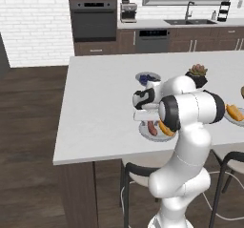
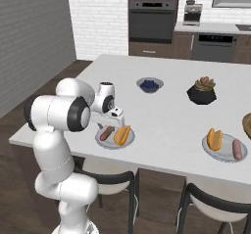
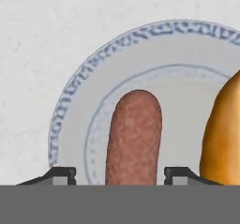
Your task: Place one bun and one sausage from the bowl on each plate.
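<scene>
White counter; hand view alone shows plate (image 3: 70,110) rim pattern.

Kitchen, wall oven (image 1: 94,18), sink (image 1: 189,21), dishwasher (image 1: 152,40)

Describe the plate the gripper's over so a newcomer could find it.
On the white island, near the front edge, sits the plate under the gripper, holding a sausage and a bun. The other plate has the same pair; this one is farther from the plant pot.
</scene>
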